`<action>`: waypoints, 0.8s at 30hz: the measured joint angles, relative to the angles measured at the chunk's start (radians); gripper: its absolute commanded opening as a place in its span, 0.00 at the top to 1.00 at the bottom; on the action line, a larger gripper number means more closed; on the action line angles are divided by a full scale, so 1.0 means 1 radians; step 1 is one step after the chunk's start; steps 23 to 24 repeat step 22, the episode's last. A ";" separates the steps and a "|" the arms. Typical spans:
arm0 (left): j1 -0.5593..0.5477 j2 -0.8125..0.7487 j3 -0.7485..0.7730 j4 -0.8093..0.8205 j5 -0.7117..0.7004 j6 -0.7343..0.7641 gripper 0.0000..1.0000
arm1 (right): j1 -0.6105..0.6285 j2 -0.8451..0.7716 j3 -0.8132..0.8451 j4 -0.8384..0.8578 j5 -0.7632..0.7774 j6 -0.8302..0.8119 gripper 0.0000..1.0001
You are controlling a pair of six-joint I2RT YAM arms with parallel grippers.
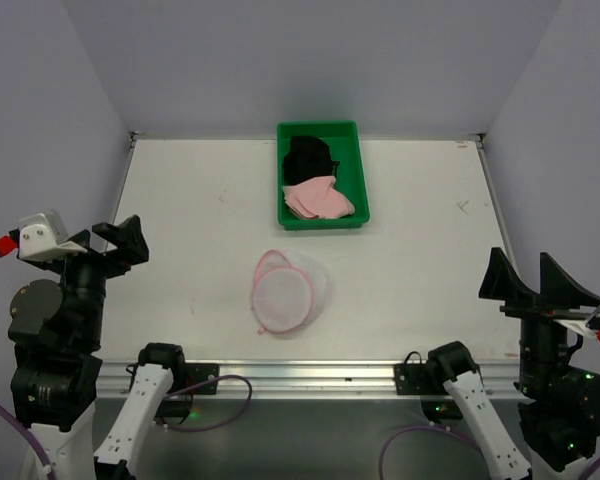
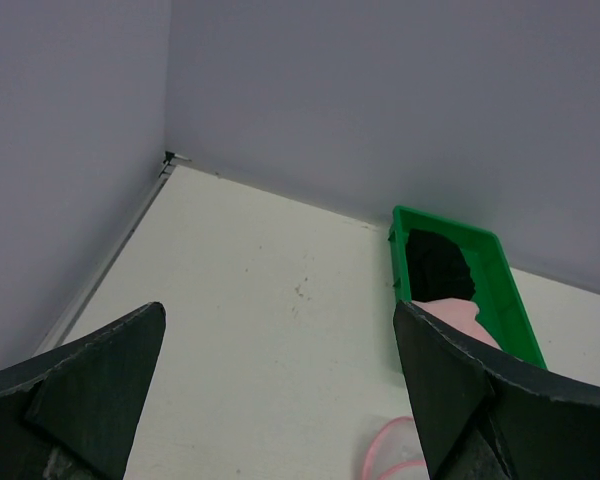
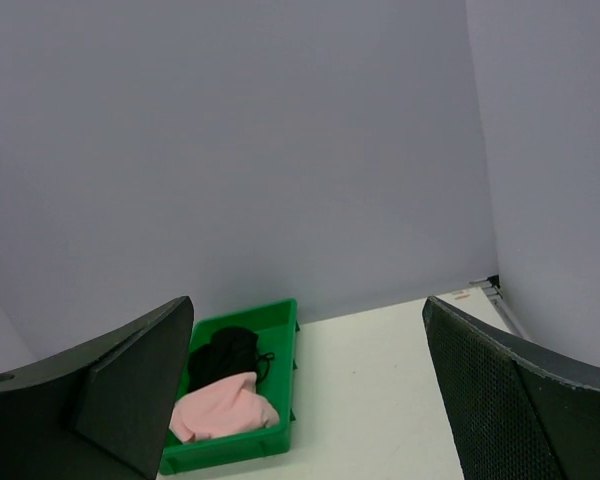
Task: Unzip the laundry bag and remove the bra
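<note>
The laundry bag (image 1: 288, 293), a small white mesh drum with pink zipper trim, lies on the table near the front middle. A sliver of its pink rim shows in the left wrist view (image 2: 395, 455). I cannot make out what is inside it. My left gripper (image 1: 113, 244) is open and empty, raised at the table's left edge, well left of the bag. My right gripper (image 1: 528, 280) is open and empty, raised at the right edge, well right of the bag. Both grippers also show open in their wrist views, left (image 2: 280, 385) and right (image 3: 305, 390).
A green tray (image 1: 321, 176) stands at the back middle, holding a black garment (image 1: 309, 160) and a pink garment (image 1: 318, 200). It also shows in the left wrist view (image 2: 500, 280) and the right wrist view (image 3: 280, 325). Walls close the table on three sides.
</note>
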 measured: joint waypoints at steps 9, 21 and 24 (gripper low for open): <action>-0.013 -0.019 0.000 -0.006 -0.027 0.001 0.00 | 0.000 -0.002 -0.027 0.003 -0.030 -0.005 0.01; -0.014 -0.024 -0.037 -0.003 -0.013 0.000 0.00 | 0.000 -0.002 -0.028 0.003 -0.049 -0.004 0.01; -0.014 -0.024 -0.043 -0.002 -0.011 0.000 0.00 | 0.000 -0.001 -0.029 0.004 -0.049 -0.004 0.01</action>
